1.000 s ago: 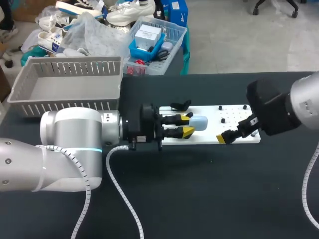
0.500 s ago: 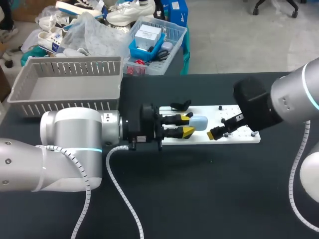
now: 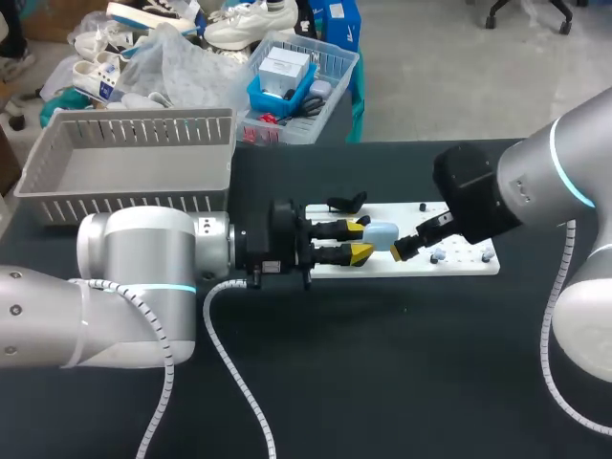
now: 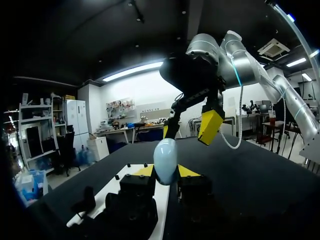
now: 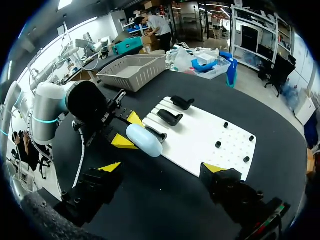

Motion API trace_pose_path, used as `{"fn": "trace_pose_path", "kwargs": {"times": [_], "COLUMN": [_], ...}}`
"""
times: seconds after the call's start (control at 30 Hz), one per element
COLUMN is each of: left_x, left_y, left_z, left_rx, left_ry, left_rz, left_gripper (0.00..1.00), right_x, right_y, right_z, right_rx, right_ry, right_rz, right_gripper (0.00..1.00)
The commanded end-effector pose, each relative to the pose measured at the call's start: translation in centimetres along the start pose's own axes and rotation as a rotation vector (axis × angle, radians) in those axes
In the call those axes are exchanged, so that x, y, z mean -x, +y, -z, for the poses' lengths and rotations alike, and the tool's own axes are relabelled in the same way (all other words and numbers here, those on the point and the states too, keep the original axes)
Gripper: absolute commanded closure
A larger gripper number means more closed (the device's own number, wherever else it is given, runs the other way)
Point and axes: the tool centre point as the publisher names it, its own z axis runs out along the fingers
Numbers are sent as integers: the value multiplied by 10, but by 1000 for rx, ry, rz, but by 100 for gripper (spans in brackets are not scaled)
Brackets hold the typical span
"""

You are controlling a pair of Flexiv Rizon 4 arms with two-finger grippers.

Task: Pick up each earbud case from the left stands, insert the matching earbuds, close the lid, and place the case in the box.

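**Left hand gripped the case as the open right hand faced it**

The black worktop (image 3: pixel 382 382) carried everything. The left arm (image 3: pixel 143 277) lay low across it from the left, its wrist level and pointing along the white board (image 3: pixel 459 266). The right arm (image 3: pixel 555 182) came in from the right and bent down toward the board's middle. The grey slatted box (image 3: pixel 124 143) stood at the far left corner, well apart from both hands.

The left hand (image 3: pixel 360 240) was closed narrowly on the pale blue earbud case (image 3: pixel 382 234), one yellow tip on each side, at the board's left end. The right hand (image 3: pixel 411 247) hung just beside the case, tilted down toward it, with its fingers spread wide and nothing between them.

The left wrist view showed the case (image 4: pixel 165 161) standing upright between that hand's tips, with the right hand (image 4: pixel 189 131) just beyond and above it. The right wrist view alone showed its own two tips far apart, the case (image 5: pixel 145 140) lying lengthwise over a black stand (image 5: pixel 159 135), two more black stands (image 5: pixel 170 117) bare beside it, and small black pegs (image 5: pixel 218 144) on the board's other end.
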Motion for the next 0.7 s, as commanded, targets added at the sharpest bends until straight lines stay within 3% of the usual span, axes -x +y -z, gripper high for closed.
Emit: {"fn": "trace_pose_path", "kwargs": {"times": [0.03,0.7], "left_x": [0,0], "left_y": [0,0], "left_z": [-1,-1], "left_rx": [3,3], "left_ry": [1,1], "left_rz": [-1,-1], "left_gripper": [100,100], "right_x": [4,11], "right_y": [0,-6], "right_z": [-6,-18], "right_rx": [-12,-21], "right_ry": [-3,15], "right_rz": [-3,-2], "right_gripper": [0,0]}}
